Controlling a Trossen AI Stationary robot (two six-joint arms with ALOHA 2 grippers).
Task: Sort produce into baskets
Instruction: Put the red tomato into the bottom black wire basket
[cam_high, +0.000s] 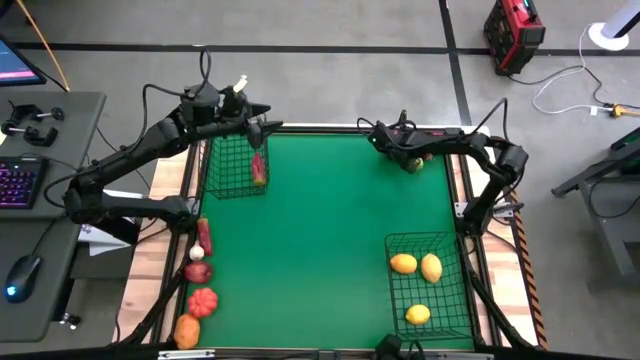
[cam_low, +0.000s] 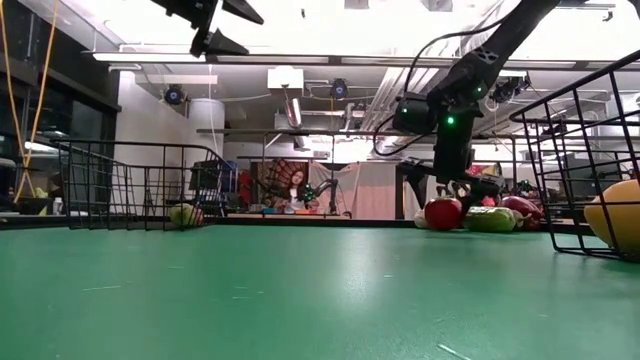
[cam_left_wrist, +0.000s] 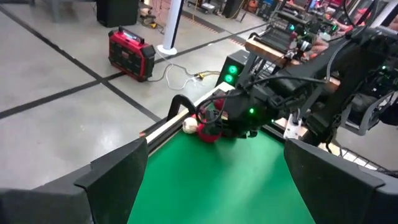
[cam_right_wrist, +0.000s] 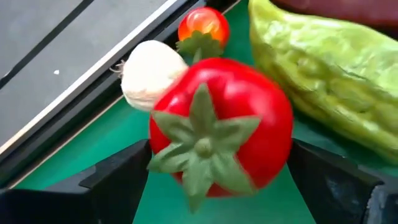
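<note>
Produce sits in clusters on a green counter (cam_high: 320, 230). At the far right corner, a glossy red tomato (cam_right_wrist: 224, 127) with a green star-shaped stem cap lies between the spread fingers of the right gripper (cam_right_wrist: 221, 174); whether the fingers touch it cannot be told. Just beside the tomato are a white garlic bulb (cam_right_wrist: 149, 74), a smaller red-orange tomato (cam_right_wrist: 202, 26) and a pale green wrinkled vegetable (cam_right_wrist: 329, 74), all crowded against the counter's edge. The smaller basket (cam_high: 235, 160) stands at the far left corner with a dark red piece (cam_high: 259, 168) inside. The left gripper (cam_high: 262, 122) hangs above that basket, fingers wide apart and holding nothing. The larger basket (cam_high: 430, 285) stands at the near right and holds three yellow fruits (cam_high: 418, 264). Along the counter's left edge lie a long red piece, a white bulb (cam_high: 201, 240), a dark red piece (cam_high: 197, 271), a red ribbed tomato (cam_high: 202, 301) and an orange piece (cam_high: 186, 330).
</note>
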